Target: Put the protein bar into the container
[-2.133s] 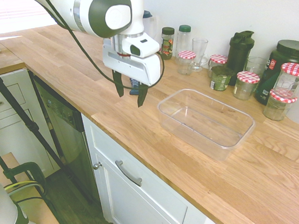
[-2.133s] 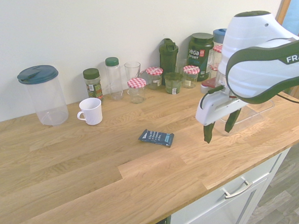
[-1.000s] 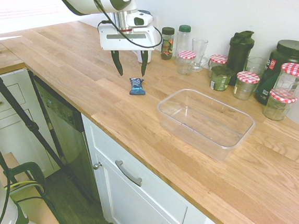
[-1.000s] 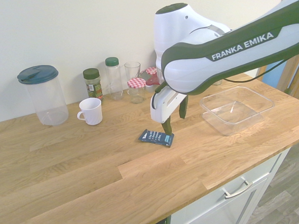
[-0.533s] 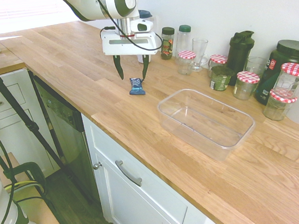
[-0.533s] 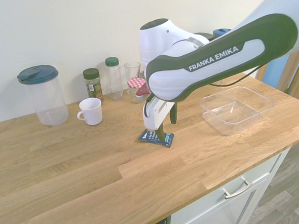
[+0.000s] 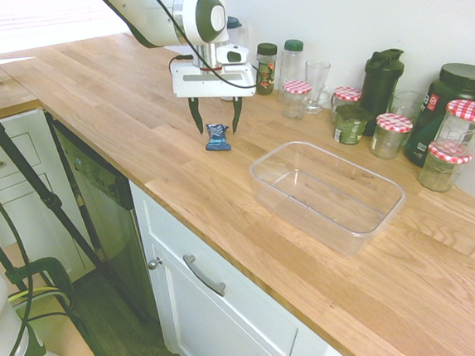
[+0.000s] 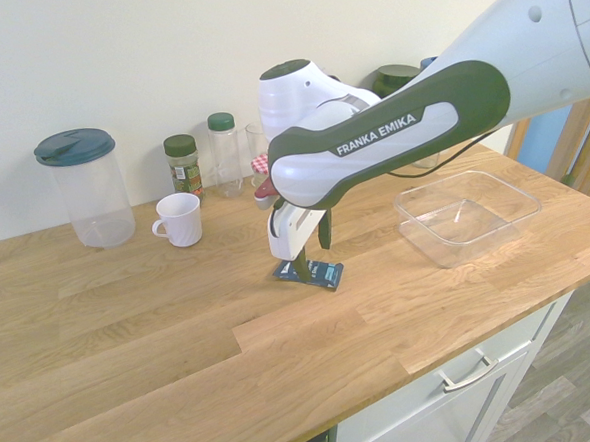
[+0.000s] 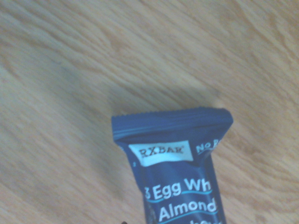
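Risks, big to small: open tub [image 7: 329, 197] is light, rim could snag a low carry; bar [image 7: 217, 137] lies flat on bench [image 7: 161, 164] below wide-open empty jaws [image 7: 219, 133], so stopping high may pinch only wrapper, then slip

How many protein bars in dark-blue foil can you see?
1: the dark-blue foil protein bar lies on the wooden worktop, beneath the open gripper. The arm may hide others.

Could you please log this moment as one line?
gripper: open, above the protein bar | protein bar: lying on the counter, not yet grasped | container: on the counter, no bar inside
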Controlling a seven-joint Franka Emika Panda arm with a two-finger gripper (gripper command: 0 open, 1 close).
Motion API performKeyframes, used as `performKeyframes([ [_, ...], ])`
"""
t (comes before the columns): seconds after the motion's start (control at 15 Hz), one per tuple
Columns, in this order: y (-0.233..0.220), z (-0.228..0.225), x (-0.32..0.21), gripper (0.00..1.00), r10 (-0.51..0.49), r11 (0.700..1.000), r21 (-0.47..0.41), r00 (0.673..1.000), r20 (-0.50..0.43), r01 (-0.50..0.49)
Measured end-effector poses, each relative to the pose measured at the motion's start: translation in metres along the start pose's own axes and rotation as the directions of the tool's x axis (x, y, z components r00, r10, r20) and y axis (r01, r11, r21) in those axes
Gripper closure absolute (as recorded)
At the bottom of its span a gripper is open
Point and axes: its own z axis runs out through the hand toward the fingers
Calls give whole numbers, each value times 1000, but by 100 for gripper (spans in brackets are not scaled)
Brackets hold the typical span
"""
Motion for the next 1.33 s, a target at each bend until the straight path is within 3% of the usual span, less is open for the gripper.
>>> performKeyframes([
  [0.6, -5, 19, 13, 0, -12, 1000, 11, 1000, 25, 11],
  [0.67, -5, 19, 14, 100, -15, 1000, 11, 1000, 26, 14],
  [1.33, -6, 21, 14, 100, -26, 999, 27, 999, 48, 25],
])
